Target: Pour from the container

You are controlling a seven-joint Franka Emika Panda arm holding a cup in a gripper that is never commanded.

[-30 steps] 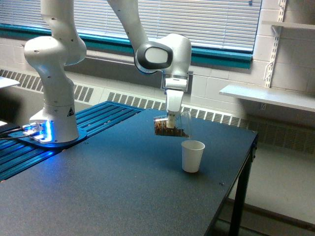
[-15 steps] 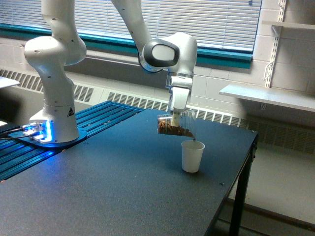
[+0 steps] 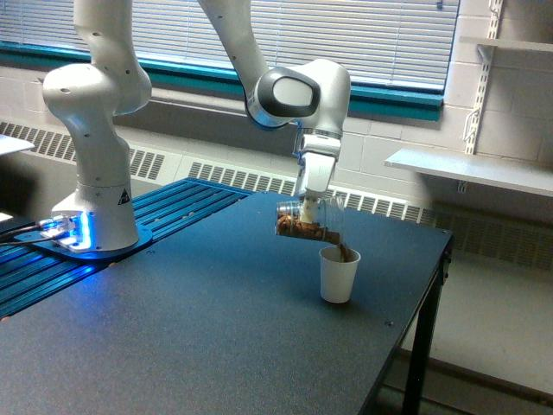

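Exterior view, daylight scene. Main light enters through the slatted blinds (image 3: 346, 35) at the back; slats read bright, near washed out. Room evenly lit, no hard shadows on the dark table (image 3: 216, 328); its matte top shows a pale diffuse sheen toward the exterior view's left. Blue glow at the robot base (image 3: 73, 229) spills onto the ribbed blue surface (image 3: 52, 268) beside it. White arm housing (image 3: 302, 91) carries soft highlights. Picture low in resolution, slightly soft and grainy throughout; fine detail in the clear cup (image 3: 304, 220) is smeared. No evident edge distortion.
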